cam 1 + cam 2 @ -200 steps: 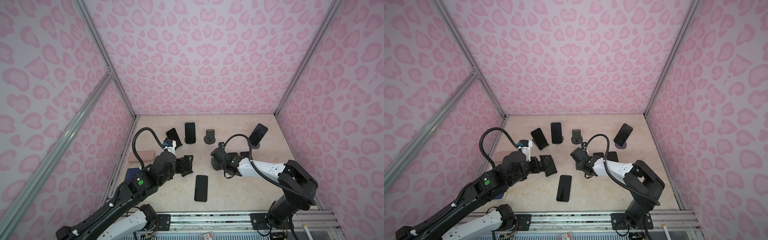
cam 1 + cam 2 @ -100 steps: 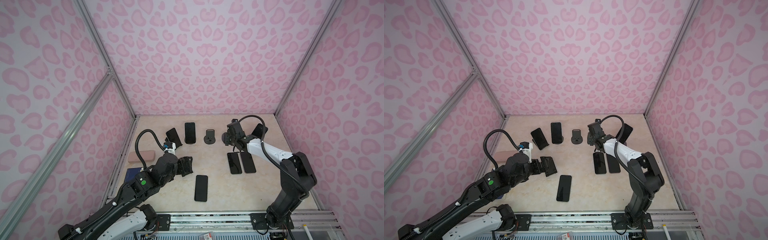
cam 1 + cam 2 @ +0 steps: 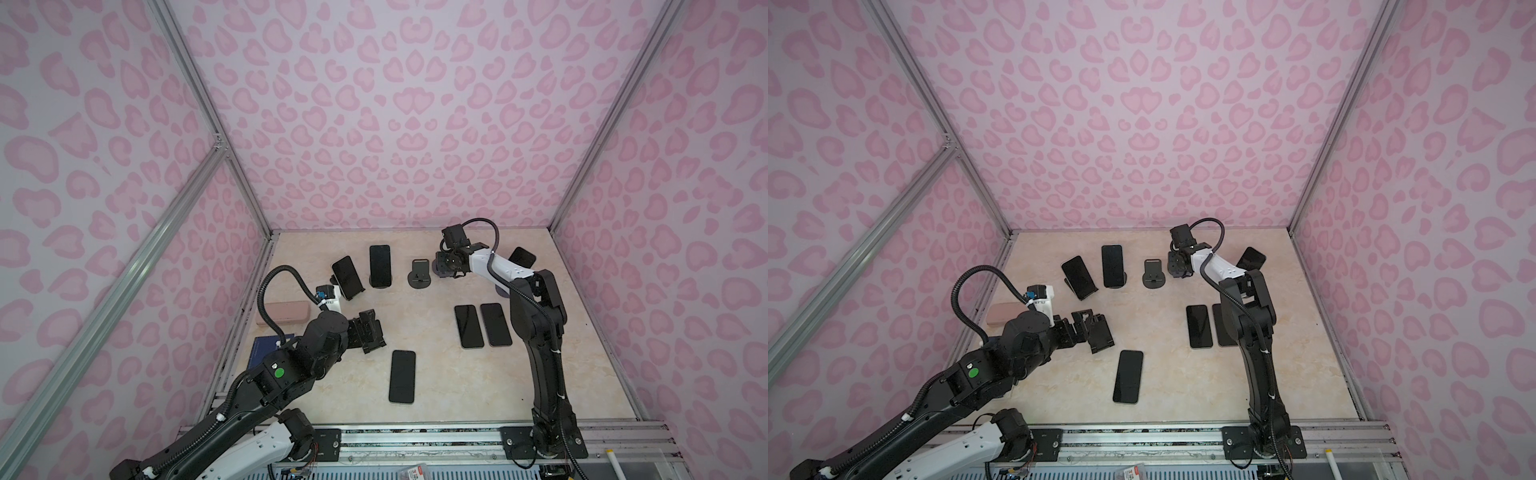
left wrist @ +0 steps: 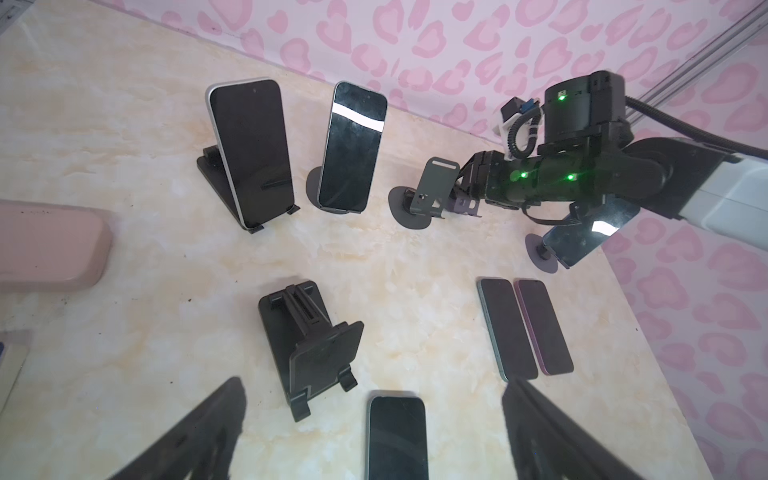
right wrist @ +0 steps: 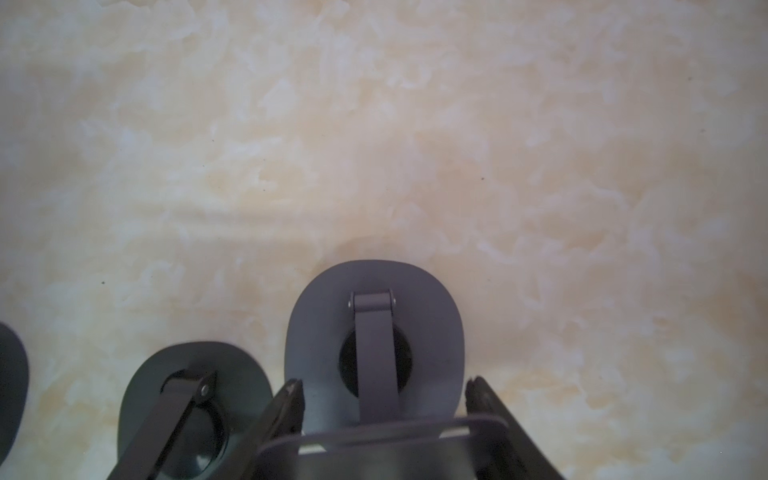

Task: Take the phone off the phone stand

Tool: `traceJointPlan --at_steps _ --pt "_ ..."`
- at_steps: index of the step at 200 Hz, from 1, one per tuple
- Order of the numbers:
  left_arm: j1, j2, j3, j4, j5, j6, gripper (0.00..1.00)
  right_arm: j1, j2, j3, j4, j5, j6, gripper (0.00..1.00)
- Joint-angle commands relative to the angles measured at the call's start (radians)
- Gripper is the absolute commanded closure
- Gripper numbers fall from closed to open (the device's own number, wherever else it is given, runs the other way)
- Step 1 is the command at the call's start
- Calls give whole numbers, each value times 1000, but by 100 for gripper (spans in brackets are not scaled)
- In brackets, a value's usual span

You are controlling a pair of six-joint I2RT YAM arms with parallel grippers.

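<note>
Marble-look tabletop (image 3: 436,395) between pink spotted walls (image 3: 395,124) carried three phones on stands. The one closest to the working arm was the far phone (image 3: 524,257), tilted on the far stand (image 4: 540,254) near the right wall and partly hidden behind the right arm (image 3: 505,269). Nearer the middle, the right gripper (image 5: 382,383) was clamped across the backplate of an empty purple stand (image 5: 328,316). Whether that stand's foot was already down could not be told, and an empty grey stand (image 3: 419,268) stood just beside it. The step in hand looked like parking that emptied stand. Doing it well would mean seating the foot flat before letting go, then backing straight off so no finger hooked the plate or nudged the grey stand. For the far phone, a grip on its long edges and a lift along the cradle's slope, clear of the lip, seemed safest, since a sideways pull could tip so light a stand. Further left, a leaning phone (image 3: 348,276) and an upright phone (image 3: 380,266) sat on stands. The left gripper (image 4: 372,382) hovered over an empty stand (image 4: 307,345) with its jaws wide apart, holding nothing.
</note>
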Motion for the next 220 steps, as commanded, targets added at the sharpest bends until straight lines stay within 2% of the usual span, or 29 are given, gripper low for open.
traceJointPlan --at_steps 1,56,123,169,197,220 --pt "3 34 29 66 -20 64 1 6 11 1 -26 -15 28 39" --pt "4 115 101 54 22 40 1 4 -58 -25 -80 -25 57 22" --pt "4 15 55 26 -7 -75 2 1 -384 -262 -2 -11 56 20" --pt "4 2 -10 -12 -52 -132 3 69 -633 -512 93 34 75 19" --pt "4 -24 -24 -23 -68 -149 2 139 -724 -553 72 75 75 17" --pt "5 -55 -31 -28 -115 -140 1 206 -738 -560 103 115 72 13"
